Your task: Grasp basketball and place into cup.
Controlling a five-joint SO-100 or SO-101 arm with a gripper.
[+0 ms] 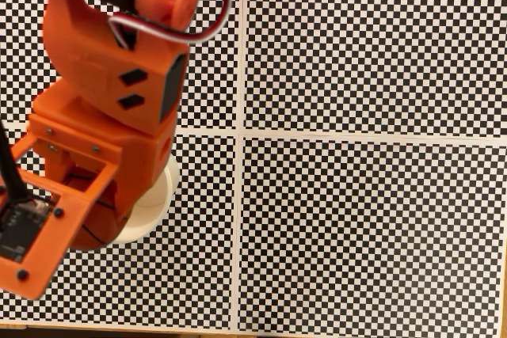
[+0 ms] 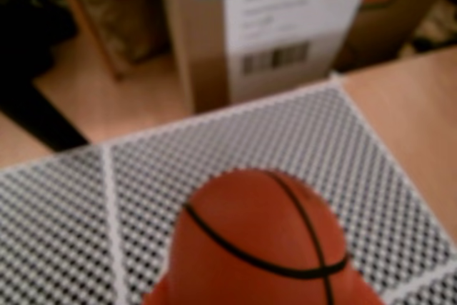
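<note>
Checkerboard bench underneath, and the fingers look clamped on the basketball (image 2: 260, 244), held right over the cup (image 1: 150, 211) whose rim peeks out beneath the arm; it's probably light, smooth and roll-happy, so pinching across its middle seems safest.

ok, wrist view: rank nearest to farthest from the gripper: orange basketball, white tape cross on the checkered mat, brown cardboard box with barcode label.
1. Orange black-seamed basketball: bottom centre, right at the gripper.
2. White tape cross on the checkered mat: left of centre, mid-distance.
3. Brown cardboard box with barcode label: top centre, beyond the mat's far edge.
</note>
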